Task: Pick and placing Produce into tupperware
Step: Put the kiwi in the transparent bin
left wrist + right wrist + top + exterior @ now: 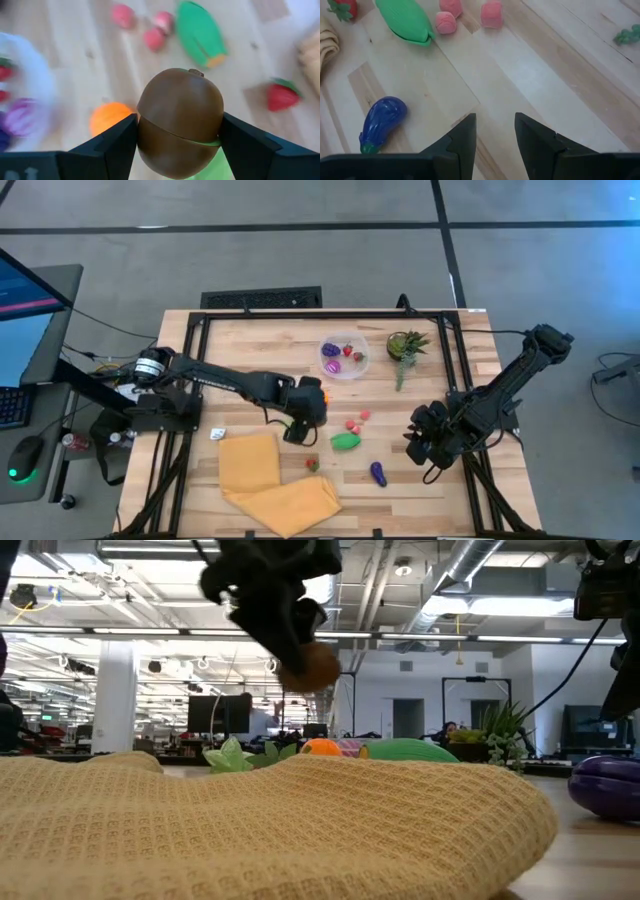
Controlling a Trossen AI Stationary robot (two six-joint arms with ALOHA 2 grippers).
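Left wrist view shows the left gripper point(179, 137) pinching a brown kiwi point(179, 122) across its middle — long axis crosswise to the fingers, stem nub tilted away from the camera. Such a grip should keep it steady for release over the tupperware point(344, 357), which sits beyond the gripper, already holding some produce. Well in front of the tupperware lie the green corn point(345, 442) and purple eggplant point(378, 473); the right gripper point(494, 136) hovers spread beside them.

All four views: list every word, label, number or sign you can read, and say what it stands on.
None can be read.
Left arm: pale lettering on its side, too small to read.
Monitor beside the table: coloured bands, no readable text.
Produce, tupperware, cloth: no print visible.
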